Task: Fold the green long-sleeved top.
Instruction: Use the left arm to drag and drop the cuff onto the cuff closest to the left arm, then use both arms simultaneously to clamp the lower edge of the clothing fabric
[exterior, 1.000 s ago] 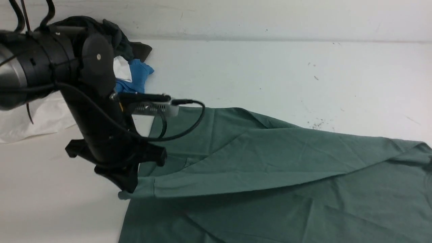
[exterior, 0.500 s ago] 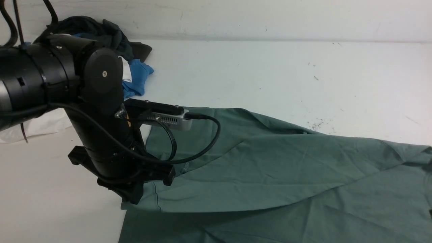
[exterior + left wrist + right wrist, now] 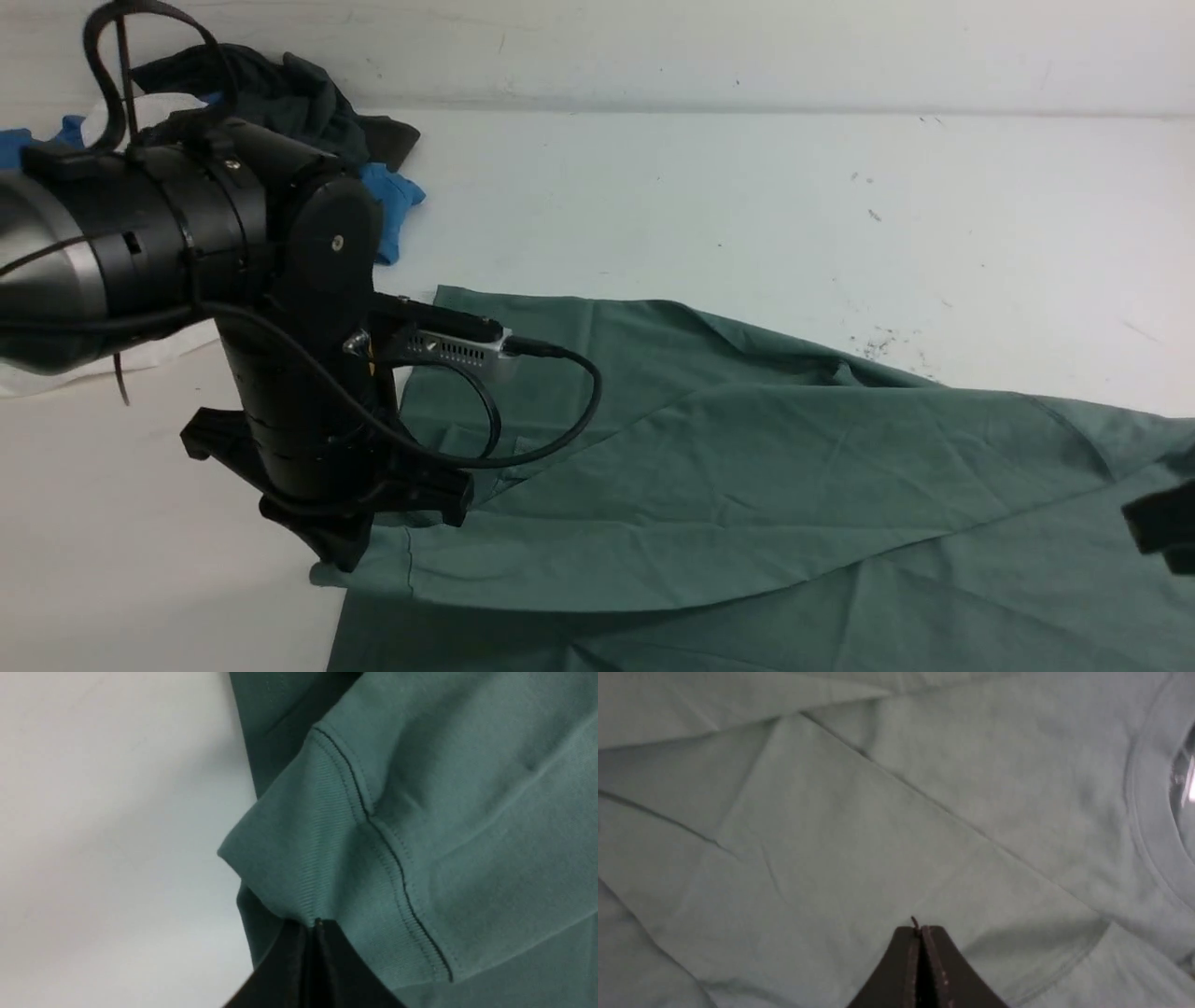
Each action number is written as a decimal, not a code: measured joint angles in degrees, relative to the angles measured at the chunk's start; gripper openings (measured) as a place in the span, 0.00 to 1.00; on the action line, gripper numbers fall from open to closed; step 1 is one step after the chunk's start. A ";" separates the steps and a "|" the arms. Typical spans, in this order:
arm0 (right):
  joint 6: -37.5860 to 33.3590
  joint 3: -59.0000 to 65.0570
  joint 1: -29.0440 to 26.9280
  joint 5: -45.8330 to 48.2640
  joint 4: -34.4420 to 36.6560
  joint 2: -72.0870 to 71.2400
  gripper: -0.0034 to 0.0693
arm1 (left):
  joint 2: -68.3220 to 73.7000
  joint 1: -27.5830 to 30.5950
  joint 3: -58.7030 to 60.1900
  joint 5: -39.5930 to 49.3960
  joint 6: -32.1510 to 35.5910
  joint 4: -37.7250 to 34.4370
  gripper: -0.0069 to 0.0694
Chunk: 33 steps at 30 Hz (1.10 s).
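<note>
While my left gripper (image 3: 317,926) pinches the ribbed cuff (image 3: 317,858) of the green long-sleeved top (image 3: 747,467), jaws closed on the cloth, the sleeve (image 3: 709,532) lies drawn across the garment's body. The top spreads over the near part of the white table (image 3: 747,205) and runs off the front view's lower and right edges. My right gripper (image 3: 920,931) hangs over the chest near the crew neck (image 3: 1143,826), jaws closed, with no cloth visibly between them.

Step in hand, as I judge it: laying the sleeve inward over the torso. To do it well, I should carry the cuff low and taut, bring it inside the side edge, and open only once the cloth rests on the layer beneath. A high release would likely let the cuff curl.

Hidden: my left arm (image 3: 280,373) covers the pinch itself in the front view. The other sleeve and any chest logo are out of frame. The neck tag (image 3: 1190,779) shows only as a white blur. A dark garment (image 3: 308,103) and a blue garment (image 3: 392,201) lie bunched at the far left, apart from the top.
</note>
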 joint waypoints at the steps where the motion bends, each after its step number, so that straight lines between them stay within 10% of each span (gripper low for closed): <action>1: -0.75 -1.72 0.00 0.00 0.52 2.09 0.03 | 0.26 0.00 0.00 0.00 0.43 -0.15 0.09; 10: -7.61 -16.76 0.00 0.06 6.82 16.84 0.03 | 0.29 0.00 -0.11 0.00 1.28 1.92 0.26; 17: -11.60 -30.25 0.00 0.06 9.18 29.94 0.03 | 0.29 0.00 -4.37 0.01 0.52 6.93 0.57; 21: -11.74 -37.41 0.00 0.06 9.35 37.87 0.03 | 0.44 -0.63 -4.87 -1.45 0.65 0.94 0.50; 26: -13.42 -47.39 0.00 0.01 12.18 48.76 0.03 | 3.94 -2.73 -4.87 -7.84 1.61 -5.14 0.18; 33: -17.88 -59.41 0.00 -0.43 19.04 64.12 0.03 | 11.14 -6.49 -4.87 -11.23 3.11 -5.93 0.09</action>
